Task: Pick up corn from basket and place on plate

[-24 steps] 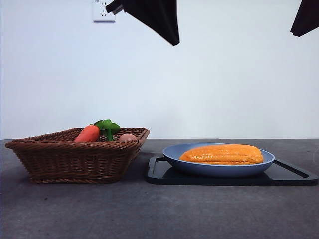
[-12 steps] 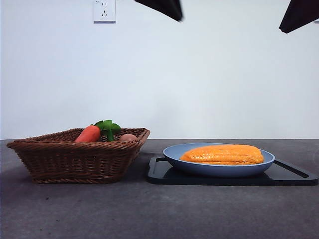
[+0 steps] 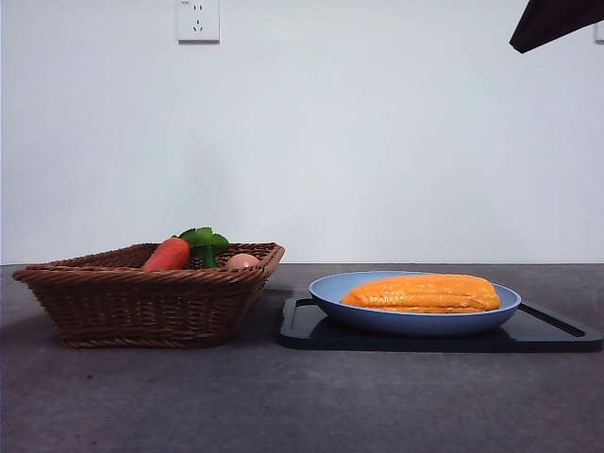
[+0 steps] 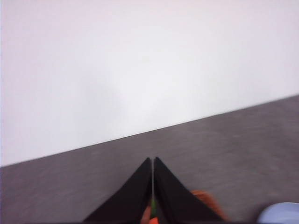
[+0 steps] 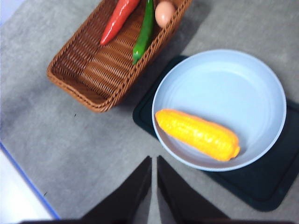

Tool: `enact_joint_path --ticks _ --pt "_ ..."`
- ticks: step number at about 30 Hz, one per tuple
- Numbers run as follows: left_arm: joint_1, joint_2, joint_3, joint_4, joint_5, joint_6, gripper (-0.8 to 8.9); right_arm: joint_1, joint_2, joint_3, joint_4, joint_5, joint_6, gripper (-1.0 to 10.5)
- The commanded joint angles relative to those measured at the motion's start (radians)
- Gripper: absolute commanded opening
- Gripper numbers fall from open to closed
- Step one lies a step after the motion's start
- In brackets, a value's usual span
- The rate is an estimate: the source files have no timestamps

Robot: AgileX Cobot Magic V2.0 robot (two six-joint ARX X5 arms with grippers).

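- Front view: I read the corn [image 3: 421, 293] lying flat on its side in the well of the plate [image 3: 330, 304], long axis along the plate, so it cannot roll off over the raised rim. The plate sits on a black tray [image 3: 566, 332], which is just beside the basket [image 3: 142, 302], not touching as far as I can tell.
- Same view: a red pepper, a green pepper and a small tan egg [image 3: 242, 260] poke above the basket rim. A wall socket [image 3: 197, 20] is high above the basket. Only one dark arm tip [image 3: 552, 21] shows, far above the plate; nothing hangs over the corn.
- Left wrist view: blurred. The left gripper [image 4: 153, 164] has its jaws pressed together, holding nothing; an orange smear and a pale blue edge sit beside it, too soft to name.
- Right wrist view: the right gripper [image 5: 154, 161] hangs high over the near rim of the plate, jaws nearly meeting, empty. The corn rests diagonally near that rim. In the basket I also see a green pepper [image 5: 143, 31] beside the red one.
- My judgement: placement looks finished; nothing obstructs either arm.
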Motion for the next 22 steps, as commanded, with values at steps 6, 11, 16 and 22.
enact_joint_path --ticks 6,11,16,22 --pt "0.204 -0.355 -0.499 0.274 -0.002 0.013 0.07 0.002 0.01 0.016 0.075 -0.002 -0.012 0.0" --pt "0.255 -0.543 -0.768 0.385 -0.002 0.013 0.07 0.002 0.01 0.016 0.127 -0.002 -0.012 0.0" --pt "0.273 -0.711 -0.972 0.398 -0.002 0.008 0.08 0.002 0.01 0.016 0.167 -0.002 -0.012 0.0" --pt "0.283 -0.879 -1.159 0.409 -0.002 -0.006 0.08 0.002 0.01 0.016 0.209 -0.002 -0.012 0.0"
